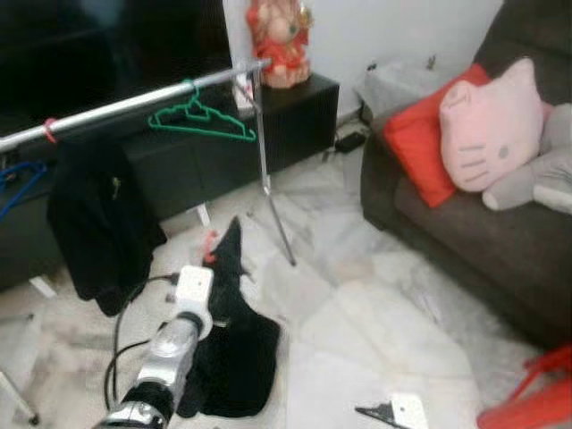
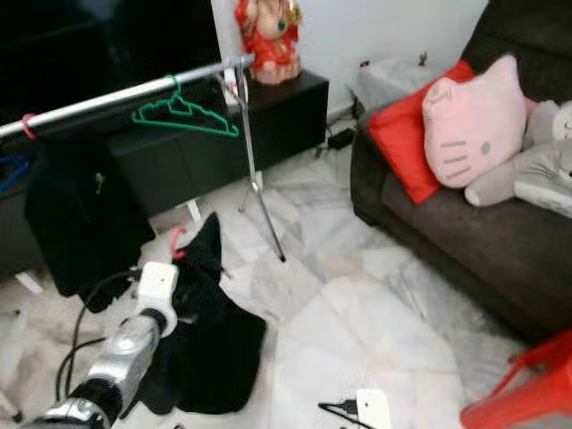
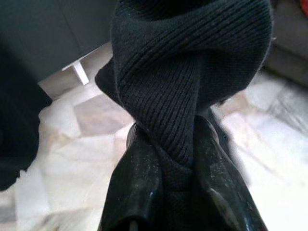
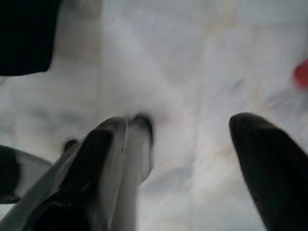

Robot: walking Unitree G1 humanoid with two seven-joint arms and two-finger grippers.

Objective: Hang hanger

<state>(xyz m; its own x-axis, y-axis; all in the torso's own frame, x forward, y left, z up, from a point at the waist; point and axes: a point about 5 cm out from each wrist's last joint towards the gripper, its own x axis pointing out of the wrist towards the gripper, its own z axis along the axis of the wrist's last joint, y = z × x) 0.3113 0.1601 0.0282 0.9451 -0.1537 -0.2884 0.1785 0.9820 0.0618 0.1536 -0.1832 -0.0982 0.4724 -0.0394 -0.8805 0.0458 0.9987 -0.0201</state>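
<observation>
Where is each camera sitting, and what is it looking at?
Left eye view: on the head, looking down at the clothes rail and sofa; left arm shows.
Right eye view: beside it, same scene.
Left wrist view: along the left gripper, shut on the black garment.
Right wrist view: along the open right gripper, facing floor.
Shared: the garment.

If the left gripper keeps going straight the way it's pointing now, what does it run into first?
Probably the leg of the clothes rack. The left gripper, shut on the black garment, points forward and slightly down towards it, with the rail above; depth is unclear.
</observation>
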